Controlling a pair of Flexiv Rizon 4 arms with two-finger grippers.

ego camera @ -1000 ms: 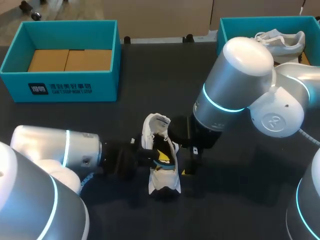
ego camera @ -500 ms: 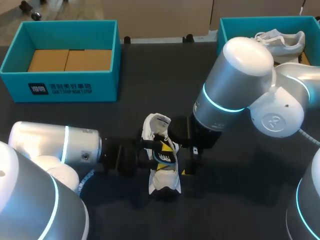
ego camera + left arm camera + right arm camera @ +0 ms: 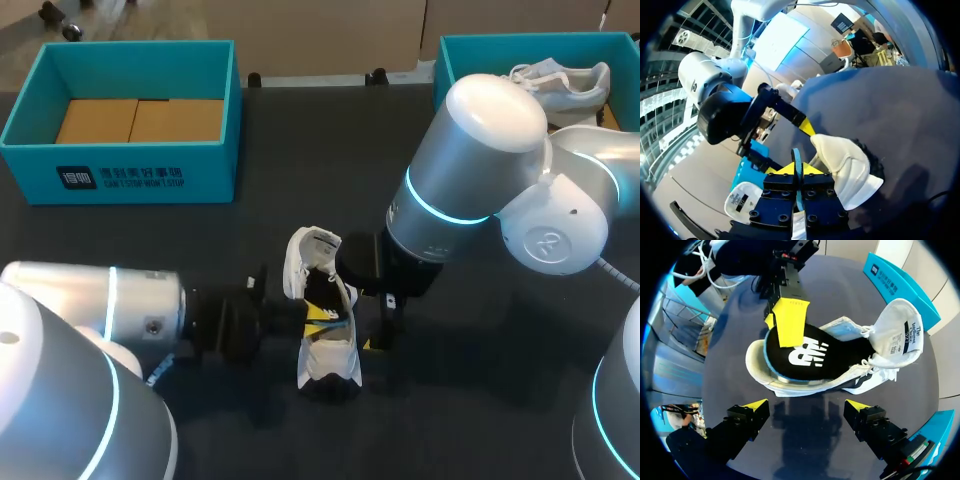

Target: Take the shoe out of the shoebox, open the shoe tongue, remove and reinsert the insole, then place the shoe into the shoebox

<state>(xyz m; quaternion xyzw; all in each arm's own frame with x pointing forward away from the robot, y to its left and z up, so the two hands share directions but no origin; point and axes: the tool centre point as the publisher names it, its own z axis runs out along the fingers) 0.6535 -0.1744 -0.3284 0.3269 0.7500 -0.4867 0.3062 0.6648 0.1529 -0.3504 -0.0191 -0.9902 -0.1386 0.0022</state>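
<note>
Shoe [image 3: 328, 362] lying out on table between my arms, tongue [image 3: 902, 332] folded open: those steps looking done. Left gripper [image 3: 798, 170] pinching insole [image 3: 805, 357] edge, fingers clamped together on it. Insole sitting over shoe opening, so I'm judging insole step underway; whether it is coming out or going in, can't tell. Right gripper [image 3: 805, 406] hovering beside shoe, fingers apart, gripping nothing. Boxing into shoebox [image 3: 236, 120] remaining.

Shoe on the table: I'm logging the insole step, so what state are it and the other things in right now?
shoe: on the table, outside both shoeboxes
tongue: pulled open
insole: one end raised out of the shoe
left gripper: shut on the insole
right gripper: open, empty, beside the shoe
left shoebox: open, no shoe inside
right shoebox: open, another shoe inside
</note>
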